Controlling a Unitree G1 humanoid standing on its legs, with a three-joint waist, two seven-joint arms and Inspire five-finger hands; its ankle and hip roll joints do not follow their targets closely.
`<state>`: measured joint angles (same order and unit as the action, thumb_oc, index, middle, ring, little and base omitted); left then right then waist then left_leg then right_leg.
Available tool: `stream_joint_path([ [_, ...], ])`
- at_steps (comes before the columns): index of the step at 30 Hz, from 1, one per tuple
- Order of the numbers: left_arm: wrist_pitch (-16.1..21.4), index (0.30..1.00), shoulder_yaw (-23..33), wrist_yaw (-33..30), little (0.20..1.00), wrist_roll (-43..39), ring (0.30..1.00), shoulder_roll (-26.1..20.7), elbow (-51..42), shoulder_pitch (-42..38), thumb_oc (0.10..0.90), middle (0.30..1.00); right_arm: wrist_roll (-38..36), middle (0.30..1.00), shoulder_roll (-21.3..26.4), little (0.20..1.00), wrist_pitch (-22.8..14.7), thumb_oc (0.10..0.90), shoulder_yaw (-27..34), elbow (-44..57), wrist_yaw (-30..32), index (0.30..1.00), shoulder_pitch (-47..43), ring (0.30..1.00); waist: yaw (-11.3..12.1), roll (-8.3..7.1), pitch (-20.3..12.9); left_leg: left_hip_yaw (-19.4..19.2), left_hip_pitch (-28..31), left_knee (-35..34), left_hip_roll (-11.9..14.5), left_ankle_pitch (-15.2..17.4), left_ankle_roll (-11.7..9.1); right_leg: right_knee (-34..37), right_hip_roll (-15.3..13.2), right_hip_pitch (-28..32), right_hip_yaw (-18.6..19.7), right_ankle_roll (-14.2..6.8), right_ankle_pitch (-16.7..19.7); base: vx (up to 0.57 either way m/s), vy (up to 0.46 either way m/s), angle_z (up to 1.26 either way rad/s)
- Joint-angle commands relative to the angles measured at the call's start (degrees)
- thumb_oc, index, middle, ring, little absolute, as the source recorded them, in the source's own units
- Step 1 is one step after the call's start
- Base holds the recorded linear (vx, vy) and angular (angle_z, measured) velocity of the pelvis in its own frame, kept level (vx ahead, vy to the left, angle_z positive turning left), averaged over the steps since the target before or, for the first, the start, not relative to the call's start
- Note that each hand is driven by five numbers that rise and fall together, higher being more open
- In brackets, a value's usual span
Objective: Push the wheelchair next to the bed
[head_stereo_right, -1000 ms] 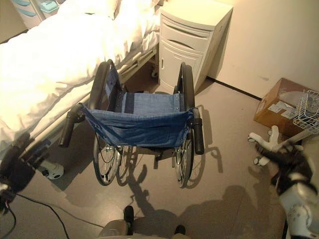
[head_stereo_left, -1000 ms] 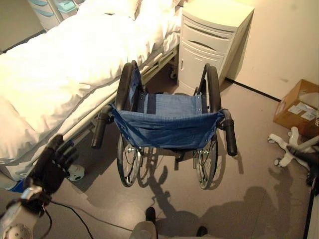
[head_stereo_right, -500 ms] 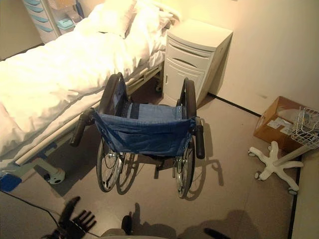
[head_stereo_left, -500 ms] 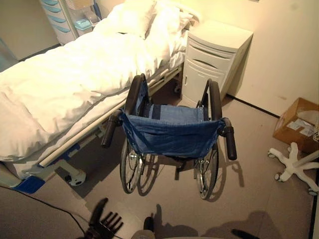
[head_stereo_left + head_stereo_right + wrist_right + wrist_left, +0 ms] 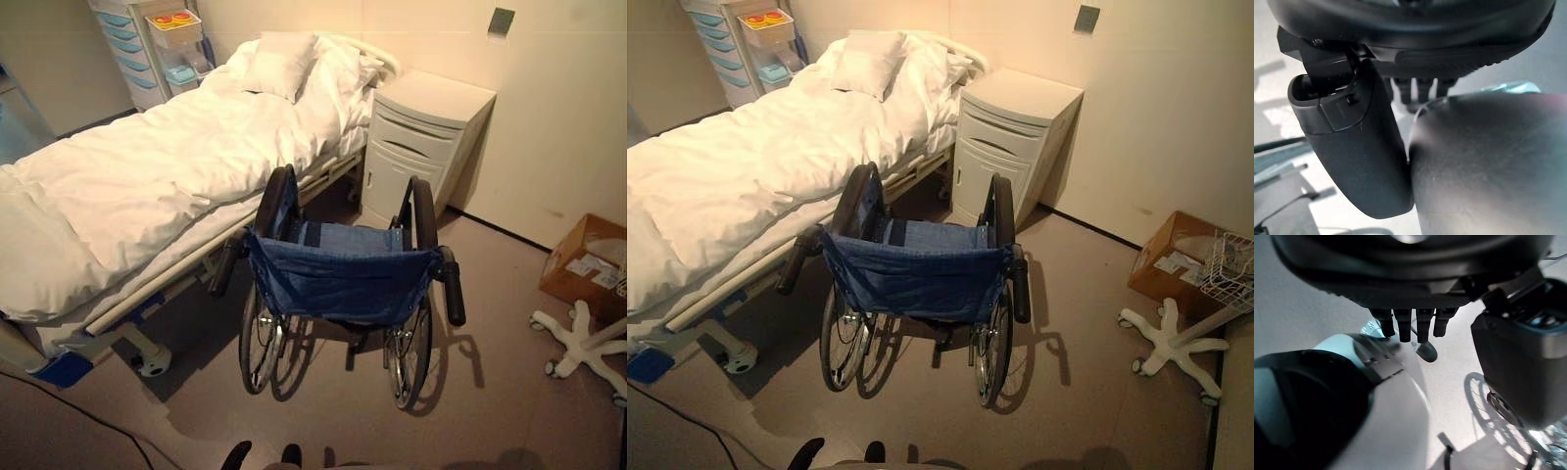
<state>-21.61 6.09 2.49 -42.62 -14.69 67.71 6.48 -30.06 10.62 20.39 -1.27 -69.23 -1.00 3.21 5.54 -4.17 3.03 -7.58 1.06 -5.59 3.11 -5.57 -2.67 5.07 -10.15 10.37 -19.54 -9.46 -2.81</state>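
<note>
Left hand [image 5: 1413, 323] and right hand [image 5: 1420, 88]: both relaxed, empty, hanging low; wheelchair [image 5: 338, 274]: unheld beside bed [image 5: 147, 186], near nightstand [image 5: 416, 137]; risk: rolling away if brakes unset.

Grey floor [image 5: 490, 392] takes up most of the lower frame. Standing right on it: the wheelchair [image 5: 338, 284] in the middle, the bed [image 5: 147, 186] across the upper left, a white cabinet [image 5: 421, 147] at upper center-right, a cardboard box [image 5: 586, 266] and a white wheeled stand base [image 5: 580, 343] at the right edge. Pillows [image 5: 284, 64] lie on the bed.
</note>
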Motion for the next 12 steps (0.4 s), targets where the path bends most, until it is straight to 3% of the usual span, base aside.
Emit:
stream_joint_path([
  [1,-2.4,0.900,-2.5,-0.5,0.900,2.8,0.900,4.3,3.3,-2.8,0.800,0.900,5.5,0.900,0.9,0.900,1.5,0.800,-2.9,-1.6,-2.4,0.900,-0.9,0.900,1.3,3.79,1.0,-0.4,5.5,0.6,-0.8,6.9,0.0,-3.4,1.6,-3.1,-0.8,0.7,2.0,0.00,0.000,0.00],
  [3,-2.7,0.900,-4.0,-1.1,0.900,2.9,0.900,4.0,2.6,-3.2,0.800,0.900,8.7,0.900,1.2,0.900,0.7,0.800,-4.7,-1.1,-2.6,0.900,-0.8,0.900,1.2,3.77,1.0,-0.4,5.4,0.6,-0.8,7.0,0.0,-3.5,1.6,-3.2,-0.8,0.7,2.1,0.00,0.000,0.00],
  [12,-2.6,0.900,-6.2,0.0,0.900,4.4,0.900,3.7,2.4,-4.3,0.800,0.900,8.5,0.900,1.4,0.900,0.7,0.800,-5.6,-0.7,-3.7,0.900,-0.4,0.900,0.8,3.40,0.7,-0.5,5.5,0.6,-0.9,7.3,0.4,-3.8,1.6,-3.6,-0.5,0.4,2.3,0.00,0.001,0.01],
])
